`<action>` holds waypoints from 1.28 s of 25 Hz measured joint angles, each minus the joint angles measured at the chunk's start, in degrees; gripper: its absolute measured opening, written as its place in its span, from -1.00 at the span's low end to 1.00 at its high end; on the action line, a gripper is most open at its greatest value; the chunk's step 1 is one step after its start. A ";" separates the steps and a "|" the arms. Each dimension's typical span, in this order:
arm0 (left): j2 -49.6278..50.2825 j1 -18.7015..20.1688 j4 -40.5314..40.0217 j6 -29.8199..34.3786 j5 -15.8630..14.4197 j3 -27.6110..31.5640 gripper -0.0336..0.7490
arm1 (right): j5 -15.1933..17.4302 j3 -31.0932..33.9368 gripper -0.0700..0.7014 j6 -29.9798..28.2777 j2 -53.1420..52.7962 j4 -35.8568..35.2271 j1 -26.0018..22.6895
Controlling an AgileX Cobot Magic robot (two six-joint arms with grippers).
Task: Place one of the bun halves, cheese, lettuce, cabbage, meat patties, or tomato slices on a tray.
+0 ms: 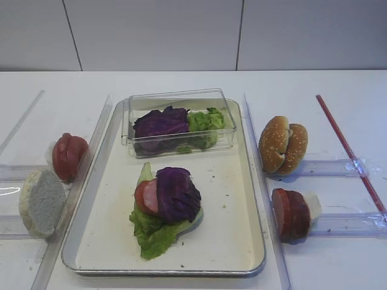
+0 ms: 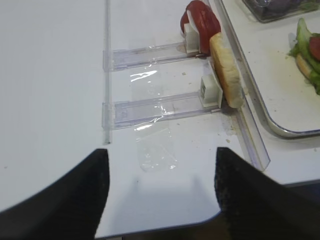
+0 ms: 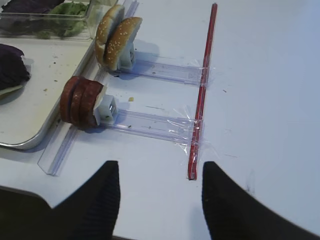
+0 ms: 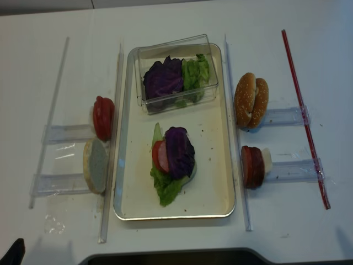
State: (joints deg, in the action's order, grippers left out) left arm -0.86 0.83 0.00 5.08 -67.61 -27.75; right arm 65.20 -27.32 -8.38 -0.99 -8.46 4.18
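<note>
The left end effector is partly open and holds nothing. Ahead of it, a pale bun half stands on the white table. The right end effector is partly open too, and empty. The cabbage sits on the tray, up and left of it, on lettuce.

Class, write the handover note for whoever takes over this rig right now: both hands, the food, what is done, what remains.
Left hand: open, empty, near the left rails.
Right hand: open, empty, near the right rails.
On the tray: a stack of lettuce, tomato slice, meat and cabbage.
Off the tray: pale bun half, tomato slices, sesame bun halves, meat patties.
Left: top the stack with a bun half, probably.
</note>
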 joint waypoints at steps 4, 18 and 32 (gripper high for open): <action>0.00 0.00 0.00 0.00 0.00 0.00 0.19 | 0.00 0.00 0.20 0.00 0.00 0.00 0.00; 0.00 0.00 0.00 0.00 0.00 0.00 0.18 | 0.00 0.00 0.20 0.00 0.00 0.00 0.00; 0.00 0.00 0.00 -0.09 0.00 0.00 0.17 | 0.00 0.00 0.20 0.00 0.00 0.00 0.00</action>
State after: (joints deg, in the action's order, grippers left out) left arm -0.86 0.83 0.00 4.99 -67.61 -27.75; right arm 65.20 -27.32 -8.38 -0.99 -8.46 4.18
